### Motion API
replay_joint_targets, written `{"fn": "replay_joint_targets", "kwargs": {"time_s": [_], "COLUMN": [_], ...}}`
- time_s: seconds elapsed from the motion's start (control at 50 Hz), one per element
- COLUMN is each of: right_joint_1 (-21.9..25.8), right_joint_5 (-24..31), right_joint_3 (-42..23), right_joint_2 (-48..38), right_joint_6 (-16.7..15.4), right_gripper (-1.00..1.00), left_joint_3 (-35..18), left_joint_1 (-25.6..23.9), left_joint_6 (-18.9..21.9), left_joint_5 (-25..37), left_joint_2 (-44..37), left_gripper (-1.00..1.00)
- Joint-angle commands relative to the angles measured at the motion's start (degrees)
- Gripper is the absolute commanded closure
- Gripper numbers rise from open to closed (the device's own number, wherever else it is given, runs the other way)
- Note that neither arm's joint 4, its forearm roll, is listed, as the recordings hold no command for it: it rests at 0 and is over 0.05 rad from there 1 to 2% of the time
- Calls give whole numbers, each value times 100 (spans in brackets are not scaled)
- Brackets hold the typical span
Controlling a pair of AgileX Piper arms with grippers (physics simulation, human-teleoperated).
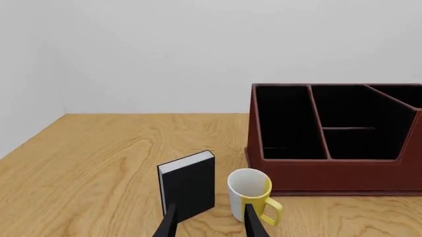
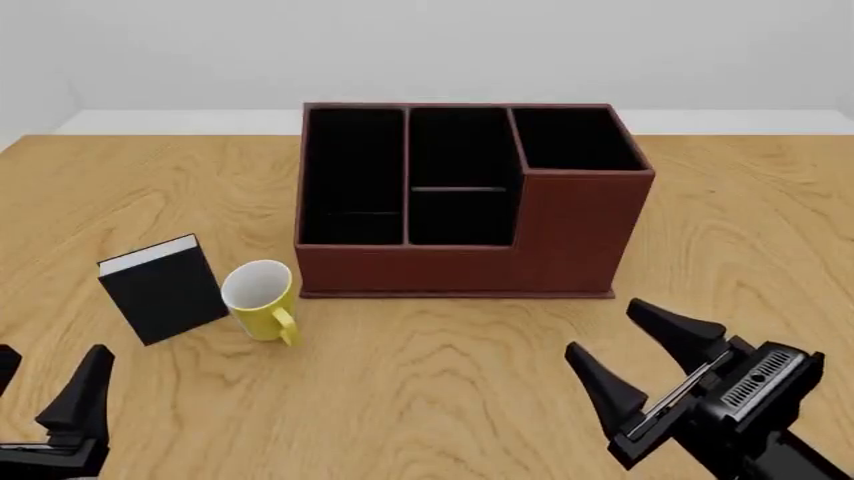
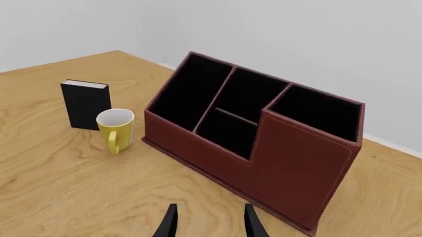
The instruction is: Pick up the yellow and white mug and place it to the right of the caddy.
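The yellow and white mug (image 2: 260, 298) stands upright on the table just left of the caddy's front left corner, its handle turned toward the arms. The reddish-brown caddy (image 2: 534, 240) sits mid-table, its black compartments empty. My left gripper (image 2: 47, 385) hovers open at the near left, short of the mug (image 1: 250, 195), nothing between its fingers. Near the front right, my right gripper (image 2: 611, 335) is open and empty, before the caddy's (image 3: 290, 163) taller corner. The right wrist view shows the mug (image 3: 115, 126) far off beside the caddy.
A small black book (image 2: 163, 290) with white pages stands upright just left of the mug, close to it. The wooden table (image 2: 427, 400) spreads bare in front of and to the right of the caddy. A pale wall lies behind.
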State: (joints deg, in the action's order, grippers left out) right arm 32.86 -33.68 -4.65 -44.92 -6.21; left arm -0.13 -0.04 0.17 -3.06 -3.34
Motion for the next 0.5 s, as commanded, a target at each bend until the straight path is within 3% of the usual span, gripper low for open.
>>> {"fn": "replay_joint_targets", "kwargs": {"time_s": [0.02, 0.18, 0.44, 0.46, 0.5], "right_joint_1": [174, 424, 605, 619, 637], "right_joint_5": [-342, -880, -1314, -1347, -1387], "right_joint_3": [-94, -221, -451, -471, -493], "right_joint_2": [-435, -1185, -1910, -1971, -2032], "right_joint_6": [-14, 28, 107, 105, 117], "right_gripper": [-100, -100, -100, -100, -100], "left_joint_3": [7, -42, -23, 7, 9], "left_joint_1": [0, -1, 0, -1, 0], "left_joint_6": [2, 10, 8, 24, 22], "left_joint_5": [-36, 296, 216, -410, -562], "left_joint_2": [-26, 258, 197, -411, -562], "left_gripper": [-100, -100, -100, -100, -100]}}
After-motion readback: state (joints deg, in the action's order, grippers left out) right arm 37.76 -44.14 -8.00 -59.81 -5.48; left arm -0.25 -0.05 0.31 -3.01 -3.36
